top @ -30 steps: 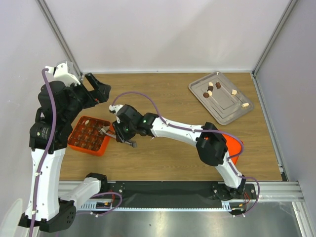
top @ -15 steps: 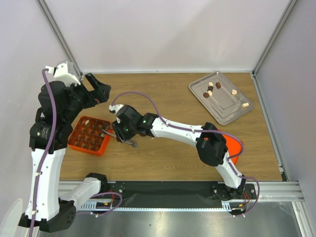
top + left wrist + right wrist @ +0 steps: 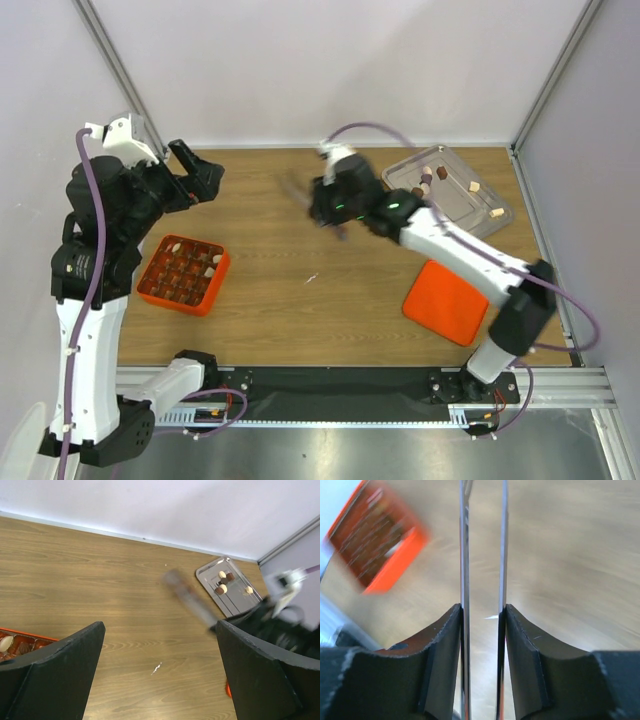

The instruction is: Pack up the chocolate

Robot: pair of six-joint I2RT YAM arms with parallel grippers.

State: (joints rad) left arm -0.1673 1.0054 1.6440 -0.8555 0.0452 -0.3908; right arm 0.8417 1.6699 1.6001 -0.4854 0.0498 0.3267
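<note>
While the left gripper gapes empty behind the orange box, the right gripper, well to that box's right, pinches thin metal tongs.

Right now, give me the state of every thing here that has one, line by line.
left gripper, open, empty.
right gripper, shut on the tongs.
tongs, arms apart, nothing seen between them.
orange box, uncovered, chocolate in its cells.
orange lid, off, lying flat, apart from the box.
tray, a few pieces on it.
</note>
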